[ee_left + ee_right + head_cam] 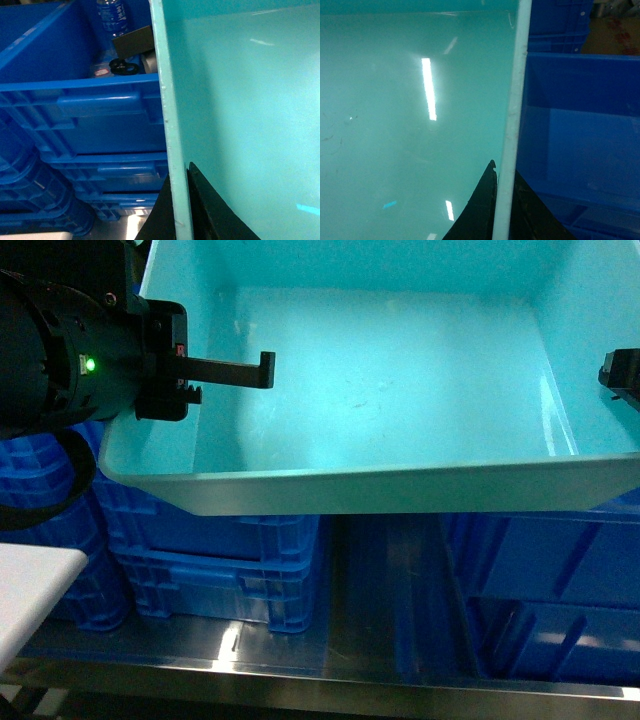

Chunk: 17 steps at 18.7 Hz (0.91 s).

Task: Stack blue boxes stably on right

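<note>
Turquoise tub [400,370] level, long axis left-right.

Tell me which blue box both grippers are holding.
The light turquoise tub, gripped at both side walls; the darker ribbed crates sit untouched below.

The tub [400,390] was a light turquoise-blue plastic box, rectangular and shallow, with sloped walls and a rolled rim. Its flat bottom was glossy and bare, catching streaks of light and showing a few faint scuffs. It sat high and close in the head view, its opening facing up and its near rim running roughly level across the picture. In the left wrist view its left wall [172,150] stood as a thin upright edge, and in the right wrist view its right wall [512,125] did the same.
</note>
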Available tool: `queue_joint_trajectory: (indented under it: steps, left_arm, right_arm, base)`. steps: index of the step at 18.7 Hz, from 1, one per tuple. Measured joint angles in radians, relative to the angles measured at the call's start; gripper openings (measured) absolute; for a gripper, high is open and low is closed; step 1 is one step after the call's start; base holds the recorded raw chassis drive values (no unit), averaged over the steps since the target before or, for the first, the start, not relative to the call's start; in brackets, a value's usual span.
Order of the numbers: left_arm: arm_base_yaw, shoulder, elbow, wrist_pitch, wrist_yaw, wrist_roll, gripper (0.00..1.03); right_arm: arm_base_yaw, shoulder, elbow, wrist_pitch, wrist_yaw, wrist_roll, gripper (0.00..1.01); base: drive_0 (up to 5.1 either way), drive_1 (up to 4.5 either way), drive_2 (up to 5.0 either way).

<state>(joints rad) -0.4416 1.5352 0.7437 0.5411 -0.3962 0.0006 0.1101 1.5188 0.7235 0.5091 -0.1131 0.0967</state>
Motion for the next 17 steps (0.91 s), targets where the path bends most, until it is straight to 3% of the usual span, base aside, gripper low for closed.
queue_joint_trajectory:
  steps: [17]
  left_arm:
    - [0.000,-0.005,-0.002,-0.002,-0.003,0.001,0.02]
  right_arm:
    - [0.001,0.000,-0.001,-0.002,-0.004,0.001,0.07]
  base:
    - [-1.5,-1.53,-1.5]
